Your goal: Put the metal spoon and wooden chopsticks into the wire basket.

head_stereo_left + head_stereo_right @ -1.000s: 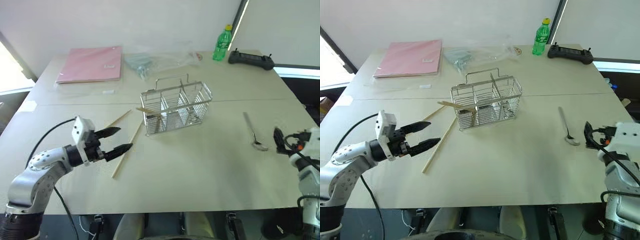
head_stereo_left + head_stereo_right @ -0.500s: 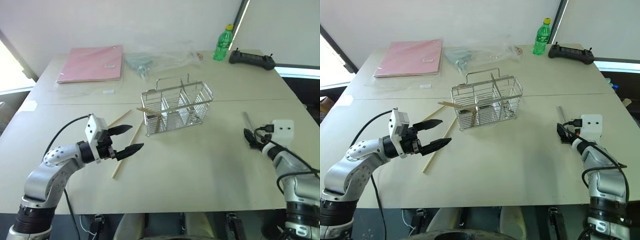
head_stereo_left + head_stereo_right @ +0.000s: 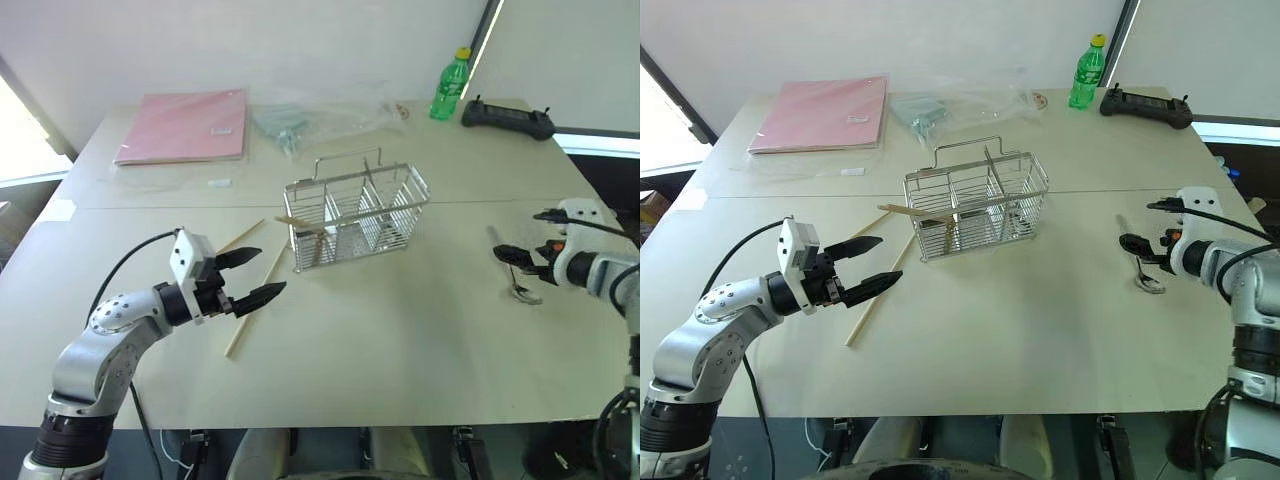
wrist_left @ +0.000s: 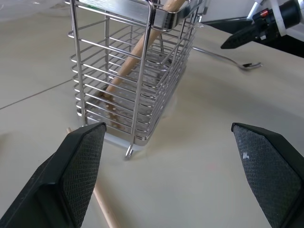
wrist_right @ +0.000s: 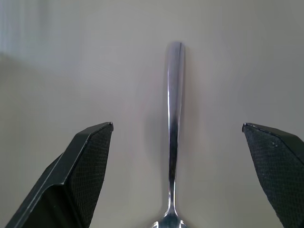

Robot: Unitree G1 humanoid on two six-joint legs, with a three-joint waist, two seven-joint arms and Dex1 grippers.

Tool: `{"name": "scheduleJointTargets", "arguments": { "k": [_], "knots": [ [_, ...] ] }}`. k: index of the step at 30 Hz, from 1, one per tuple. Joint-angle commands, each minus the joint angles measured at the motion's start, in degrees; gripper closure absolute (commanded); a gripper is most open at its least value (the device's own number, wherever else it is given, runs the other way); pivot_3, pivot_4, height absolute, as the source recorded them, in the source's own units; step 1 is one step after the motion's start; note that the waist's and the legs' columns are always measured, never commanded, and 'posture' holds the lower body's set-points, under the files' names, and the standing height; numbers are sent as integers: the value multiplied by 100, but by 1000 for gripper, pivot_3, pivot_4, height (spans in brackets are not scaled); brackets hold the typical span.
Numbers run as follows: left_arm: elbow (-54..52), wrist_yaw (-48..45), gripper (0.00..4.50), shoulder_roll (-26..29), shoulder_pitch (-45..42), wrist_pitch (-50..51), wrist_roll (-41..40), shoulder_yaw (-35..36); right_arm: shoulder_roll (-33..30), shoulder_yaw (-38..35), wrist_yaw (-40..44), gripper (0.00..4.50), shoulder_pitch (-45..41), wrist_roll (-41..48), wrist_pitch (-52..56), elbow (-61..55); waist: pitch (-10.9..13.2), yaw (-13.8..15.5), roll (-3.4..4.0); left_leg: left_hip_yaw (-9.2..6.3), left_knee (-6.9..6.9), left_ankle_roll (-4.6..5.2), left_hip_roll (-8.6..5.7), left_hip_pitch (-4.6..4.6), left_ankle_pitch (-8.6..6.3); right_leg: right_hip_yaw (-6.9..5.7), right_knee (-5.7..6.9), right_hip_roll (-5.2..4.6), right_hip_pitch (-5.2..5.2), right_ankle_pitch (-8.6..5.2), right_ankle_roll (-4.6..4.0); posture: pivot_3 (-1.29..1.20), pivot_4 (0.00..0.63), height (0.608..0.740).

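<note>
Left eye view: wire basket (image 3: 357, 215) standing near the middle of the beige table (image 3: 400, 340), with a short flat wooden piece (image 3: 298, 224) leaning out of its left end. Two wooden chopsticks (image 3: 255, 300) lying flat on the table just left of the basket, one of them partly behind the left gripper (image 3: 255, 275). Left gripper held above the table, fingers spread wide, nothing between them. Metal spoon (image 3: 510, 270) lying on the right part of the table, well apart from the basket. Right gripper (image 3: 525, 240) over the spoon, fingers spread, empty. Pink folder (image 3: 185, 127), clear plastic bag (image 3: 320, 118), green bottle (image 3: 449, 86) and black controller (image 3: 506, 117) along the far edge.

Right eye view: same layout; spoon bowl toward the near edge, handle pointing away.

Left wrist view: both black fingers (image 4: 78, 175) far apart, basket end straight ahead between them, wooden piece slanted inside, one chopstick tip at the basket foot.

Right wrist view: spoon handle centred between the spread fingers (image 5: 80, 175), not touched by them.
</note>
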Motion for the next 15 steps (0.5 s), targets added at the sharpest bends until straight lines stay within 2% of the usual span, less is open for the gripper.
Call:
{"name": "scheduleJointTargets", "arguments": {
  "k": [1,7,15],
  "knots": [
    [-127,16,45,-17,34,-115,-26,116,-408,305,449,0,-126,133,334,-163,0,-2,-1,0,0,0,1,0,0,-2,0,1,0,0,0,0,150,709],
    [-205,-64,45,-9,135,-60,-129,121,-741,724,925,0,-318,118,334,-58,1,-16,-1,4,0,0,1,0,0,-1,0,1,-2,0,2,0,150,709],
    [-284,-107,45,-16,181,17,-253,169,-556,1304,1024,0,-564,-291,-251,510,3,5,-6,3,0,-1,1,-2,-1,-2,-1,0,-2,1,3,0,150,709]
  ]
}}
